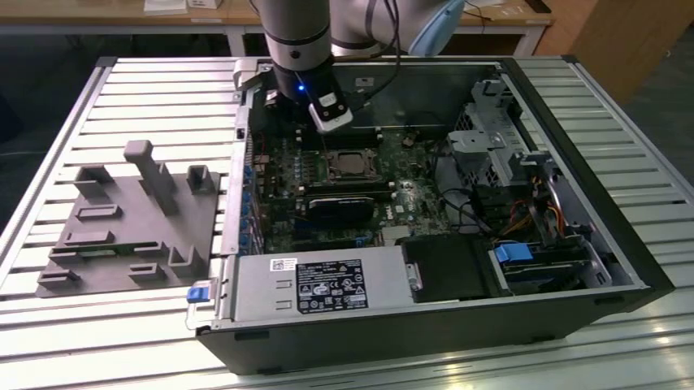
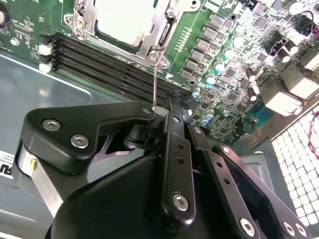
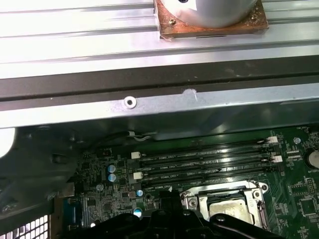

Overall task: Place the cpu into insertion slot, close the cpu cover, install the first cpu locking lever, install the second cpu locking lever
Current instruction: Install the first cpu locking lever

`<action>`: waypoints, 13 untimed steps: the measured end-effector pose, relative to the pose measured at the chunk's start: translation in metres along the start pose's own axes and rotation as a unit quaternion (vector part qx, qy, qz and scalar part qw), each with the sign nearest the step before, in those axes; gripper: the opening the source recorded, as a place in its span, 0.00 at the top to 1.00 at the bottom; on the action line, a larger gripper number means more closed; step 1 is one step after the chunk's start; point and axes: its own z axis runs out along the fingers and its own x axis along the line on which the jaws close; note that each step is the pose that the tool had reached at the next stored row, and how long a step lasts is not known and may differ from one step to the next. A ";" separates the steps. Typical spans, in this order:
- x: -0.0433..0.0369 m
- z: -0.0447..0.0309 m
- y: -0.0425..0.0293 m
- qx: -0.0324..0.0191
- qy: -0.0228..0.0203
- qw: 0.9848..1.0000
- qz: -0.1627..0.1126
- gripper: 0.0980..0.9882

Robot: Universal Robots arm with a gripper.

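The cpu (image 2: 124,20) lies in the insertion slot (image 1: 349,163) on the green motherboard, its dull silver top showing. The cpu cover (image 2: 162,32), a silver frame, lies flat around it. A thin wire locking lever (image 2: 156,82) rises from the socket's corner toward my gripper (image 2: 167,107), whose black fingers are closed together at the lever's free end. In the exterior view the gripper (image 1: 323,134) hangs inside the case just behind the socket. The first wrist view shows the cpu (image 3: 225,208) and cover (image 3: 192,199) below the memory slots.
Long black memory slots (image 2: 99,59) run beside the socket, under the gripper. A black graphics card (image 1: 341,207) sits in front of the socket, and a power supply (image 1: 325,284) fills the case front. The drive cage (image 1: 488,138) is at the exterior view's right, a grey fixture (image 1: 130,215) at its left.
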 end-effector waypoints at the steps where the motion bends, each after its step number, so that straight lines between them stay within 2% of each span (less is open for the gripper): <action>1: -0.0004 0.0000 0.0001 0.000 0.000 1.000 0.000 1.00; 13: -0.0035 0.0003 0.0004 0.000 0.000 1.000 0.000 1.00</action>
